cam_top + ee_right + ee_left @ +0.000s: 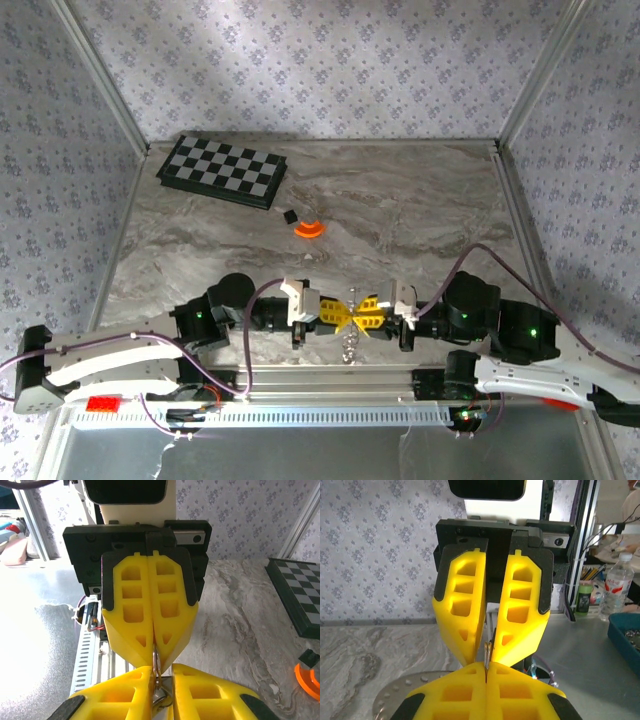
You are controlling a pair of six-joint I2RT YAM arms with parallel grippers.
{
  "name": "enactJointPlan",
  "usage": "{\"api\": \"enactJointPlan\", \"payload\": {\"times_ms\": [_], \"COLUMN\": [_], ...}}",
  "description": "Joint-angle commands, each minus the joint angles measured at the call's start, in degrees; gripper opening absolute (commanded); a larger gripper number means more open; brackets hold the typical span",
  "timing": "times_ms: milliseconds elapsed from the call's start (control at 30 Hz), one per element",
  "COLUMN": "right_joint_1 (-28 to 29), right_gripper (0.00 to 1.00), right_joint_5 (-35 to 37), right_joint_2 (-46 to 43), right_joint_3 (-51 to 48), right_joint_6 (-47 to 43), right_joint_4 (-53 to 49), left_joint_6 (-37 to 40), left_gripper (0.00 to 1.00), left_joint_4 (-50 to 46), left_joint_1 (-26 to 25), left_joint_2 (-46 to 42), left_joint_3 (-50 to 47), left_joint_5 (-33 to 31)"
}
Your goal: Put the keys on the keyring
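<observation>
We judge the threading step to be in hand. The left pincer [338,318] and right pincer [368,318] meet tip to tip over the near edge of the grey marbled table [420,210]. Only the left is clamped on the silvery metal keyring [349,345], which hangs between them. We cannot tell the tiny yellow-orange key from the yellow fingers [127,612]. The next move calls for fine, aligned sliding along the ring. Both arms are held level, wrists facing each other.

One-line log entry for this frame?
left hand: shut on keyring | right hand: part open around keyring | hands tip to tip, keyring dangling below | chessboard, orange disc: far side of table
</observation>
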Motion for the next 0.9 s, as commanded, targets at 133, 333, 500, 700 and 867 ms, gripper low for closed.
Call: {"api": "enactJointPlan", "payload": {"times_ms": [133, 333, 500, 700, 867], "right_joint_1": [-0.38, -0.37, -0.40, -0.38, -0.41], "right_gripper": [0.09, 0.00, 0.00, 0.00, 0.00], "right_joint_5": [-0.96, 2.15, 4.83, 5.74, 5.18], "right_joint_2": [-1.30, -2.64, -1.14, 3.15, 5.73], "right_joint_3": [-0.77, -0.28, 2.32, 6.41, 8.29], "right_joint_6": [0.92, 0.24, -0.99, -3.38, -4.43], "right_joint_4": [3.10, 2.72, -1.79, -8.20, -10.20], "left_joint_6": [-6.12, -4.30, 1.96, 7.06, 8.94], "left_gripper": [0.00, 0.00, 0.09, 0.18, 0.17], "left_joint_4": [18.22, 14.01, -1.65, -16.05, -20.53], "left_joint_1": [-0.03, -0.04, -0.03, -0.05, -0.03], "left_joint_2": [1.62, 2.05, 0.29, 0.98, 1.85], "left_joint_3": [-2.67, -1.26, 2.90, 7.93, 10.06], "left_joint_5": [2.42, 0.30, -6.46, -9.87, -10.60]}}
